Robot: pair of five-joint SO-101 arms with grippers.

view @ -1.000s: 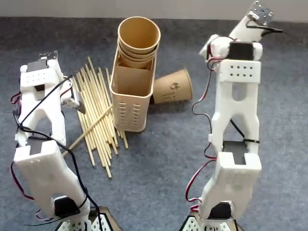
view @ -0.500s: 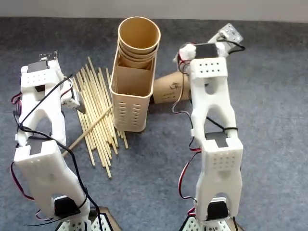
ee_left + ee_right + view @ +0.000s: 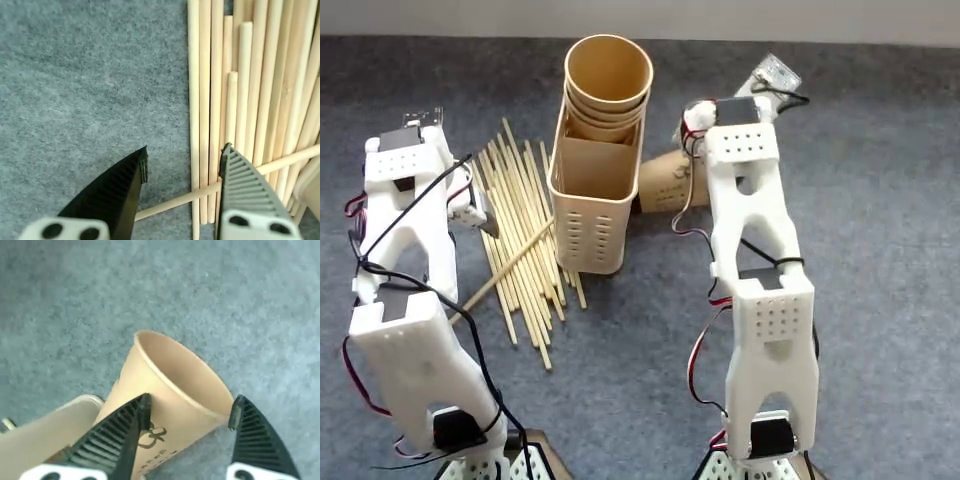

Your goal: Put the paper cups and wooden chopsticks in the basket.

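A tan basket point(image 3: 590, 200) stands upright on the grey carpet with several paper cups point(image 3: 608, 78) stacked in its far compartment. Another paper cup point(image 3: 170, 400) lies on its side against the basket's right wall, also seen in the high view point(image 3: 665, 182). My right gripper point(image 3: 190, 412) is open just above this cup, one finger on each side of its rim end. A pile of wooden chopsticks point(image 3: 520, 240) lies left of the basket. My left gripper point(image 3: 182, 165) is open over the pile's left edge, with the chopsticks point(image 3: 240, 90) under one finger.
The basket's near compartment point(image 3: 592, 165) holds nothing visible. One chopstick point(image 3: 500, 272) lies diagonally across the pile. Bare carpet point(image 3: 880, 250) stretches to the right of the right arm and in front of the basket.
The right arm swung left and down from the far right until its gripper came over the lying cup. The left arm has stayed still.
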